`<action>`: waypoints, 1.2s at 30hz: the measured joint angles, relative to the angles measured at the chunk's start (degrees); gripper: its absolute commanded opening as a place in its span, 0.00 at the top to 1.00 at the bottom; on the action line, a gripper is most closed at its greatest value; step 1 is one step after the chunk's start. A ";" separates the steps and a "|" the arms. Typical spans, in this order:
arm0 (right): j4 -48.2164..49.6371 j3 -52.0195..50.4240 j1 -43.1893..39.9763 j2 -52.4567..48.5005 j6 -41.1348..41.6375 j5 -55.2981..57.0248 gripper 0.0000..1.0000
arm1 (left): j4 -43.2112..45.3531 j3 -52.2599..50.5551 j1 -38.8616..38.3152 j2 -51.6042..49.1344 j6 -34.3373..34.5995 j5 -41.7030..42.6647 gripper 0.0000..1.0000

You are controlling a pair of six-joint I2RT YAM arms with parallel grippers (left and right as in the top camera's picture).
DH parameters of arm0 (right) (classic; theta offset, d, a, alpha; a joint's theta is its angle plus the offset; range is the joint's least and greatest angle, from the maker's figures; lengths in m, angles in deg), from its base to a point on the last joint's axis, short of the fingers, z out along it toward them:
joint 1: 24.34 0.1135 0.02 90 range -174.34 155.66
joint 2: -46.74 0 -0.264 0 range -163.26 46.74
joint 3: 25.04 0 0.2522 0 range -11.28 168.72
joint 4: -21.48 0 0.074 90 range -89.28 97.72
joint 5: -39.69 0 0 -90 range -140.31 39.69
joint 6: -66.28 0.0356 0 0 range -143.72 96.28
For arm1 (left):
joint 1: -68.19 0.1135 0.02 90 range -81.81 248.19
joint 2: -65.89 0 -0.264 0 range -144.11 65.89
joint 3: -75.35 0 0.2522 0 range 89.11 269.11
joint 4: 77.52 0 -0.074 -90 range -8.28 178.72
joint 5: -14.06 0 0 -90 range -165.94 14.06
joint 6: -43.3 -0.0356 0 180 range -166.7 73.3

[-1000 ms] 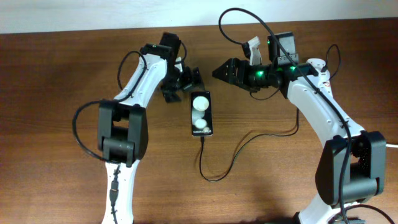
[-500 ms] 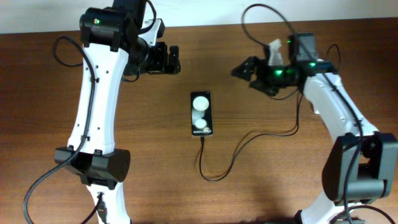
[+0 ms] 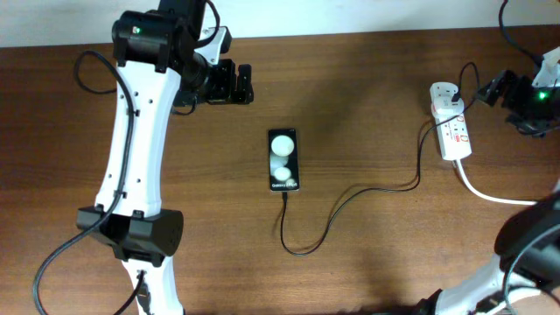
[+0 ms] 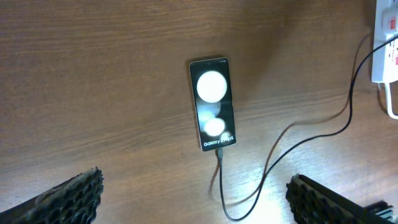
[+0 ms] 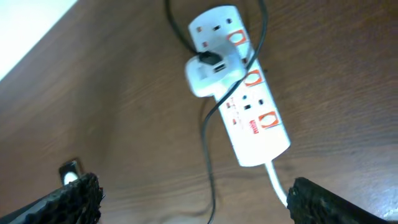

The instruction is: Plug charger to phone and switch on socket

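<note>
Glossy black phone (image 4: 212, 104), "Galaxy" lettering; thin black charger (image 3: 350, 197) meets its end. White oblong socket (image 5: 239, 87), red marks. Left claw (image 4: 194, 186) and right claw (image 5: 193, 190) spread wide, empty.

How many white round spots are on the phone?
2. Both lie on the phone's glossy face: a bigger spot toward the end away from the charger cable, a smaller spot just above the white lettering.
</note>
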 measured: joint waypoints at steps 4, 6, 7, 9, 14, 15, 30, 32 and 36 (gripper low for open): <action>-2.80 9.07 -0.04 -14.86 -2.67 1.07 0.01 | 0.00 0.02 0.00 0.00 0.00 0.00 0.01; -1.75 9.44 -0.04 -18.10 -3.93 1.18 0.01 | -0.02 0.02 0.00 0.00 0.00 0.00 0.01; 0.07 9.60 0.24 -18.58 -4.24 1.27 0.01 | -0.02 0.02 0.00 0.00 0.00 0.00 0.01; 2.21 9.88 1.57 -19.80 -4.35 1.27 0.01 | -0.02 0.02 0.00 0.00 0.00 0.00 0.01; 5.38 9.88 6.99 -22.64 -4.02 1.49 0.01 | 0.00 0.02 0.00 0.00 0.00 0.00 0.01; 5.88 9.88 6.99 -23.12 -4.04 1.60 0.01 | 0.00 0.00 0.00 0.00 0.00 0.00 0.01; 8.22 10.49 7.26 -25.64 -3.23 2.51 0.01 | 0.00 0.00 0.00 0.00 0.00 0.00 0.01; 7.69 10.75 7.54 -25.64 -3.02 2.32 0.01 | 0.00 0.02 0.00 0.00 0.00 0.00 0.01; 7.52 10.97 7.48 -25.64 -2.84 0.74 0.01 | 0.00 0.02 0.00 0.00 0.00 0.00 0.01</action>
